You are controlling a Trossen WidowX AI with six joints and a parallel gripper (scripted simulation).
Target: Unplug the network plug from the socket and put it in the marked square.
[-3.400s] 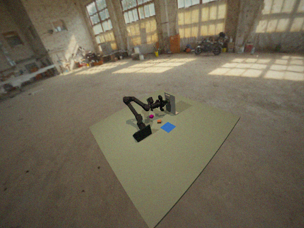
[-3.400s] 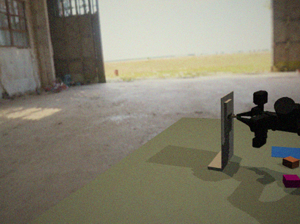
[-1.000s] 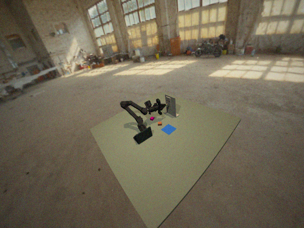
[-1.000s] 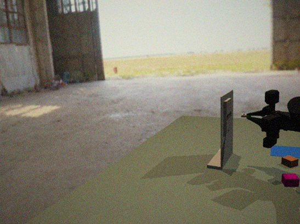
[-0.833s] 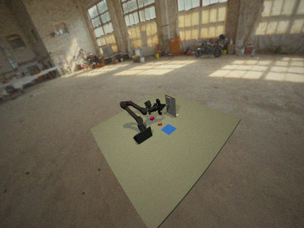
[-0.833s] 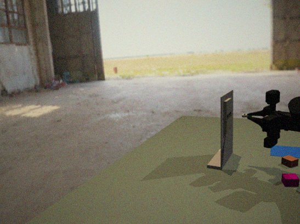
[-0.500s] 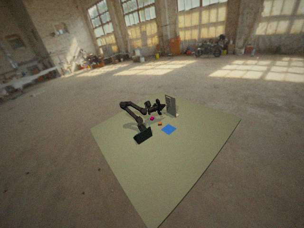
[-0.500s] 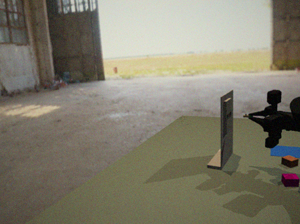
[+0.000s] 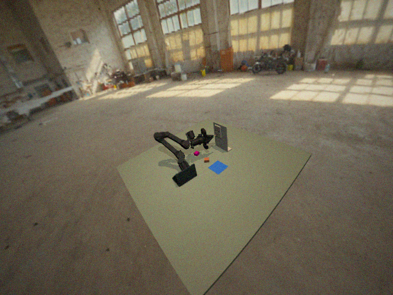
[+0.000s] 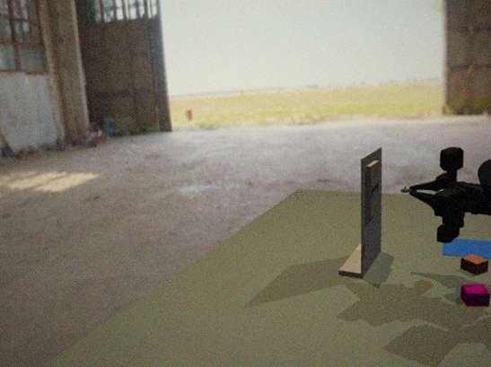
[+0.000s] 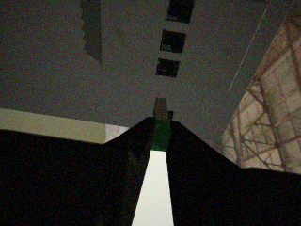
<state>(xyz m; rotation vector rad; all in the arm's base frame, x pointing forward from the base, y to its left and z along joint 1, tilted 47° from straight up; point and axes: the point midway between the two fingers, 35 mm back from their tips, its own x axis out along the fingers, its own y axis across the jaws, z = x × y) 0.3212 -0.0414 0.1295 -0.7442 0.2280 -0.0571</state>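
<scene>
My gripper (image 9: pixel 212 136) (image 10: pixel 409 190) is shut on the plug (image 11: pixel 161 136), a small green body with a grey-brown front part that shows between the fingertips in the wrist view. The plug is out of the socket: in the exterior view there is a gap between its tip and the upright grey panel (image 9: pixel 223 141) (image 10: pixel 370 239) (image 11: pixel 127 75). The wrist view shows several dark square openings in a row on the panel, one partly hidden behind the plug and fingers. The tab's state is too small to tell. The marked blue square (image 9: pixel 218 167) (image 10: pixel 469 249) lies flat on the table, lower than the gripper.
An orange block (image 9: pixel 206 160) (image 10: pixel 474 265) lies beside the blue square. A magenta block (image 9: pixel 196 153) (image 10: pixel 475 295) lies farther from the square, past the orange one. The panel's pale foot (image 10: pixel 352 264) sticks out behind it on the table (image 9: pixel 241 196) (image 10: pixel 186 339).
</scene>
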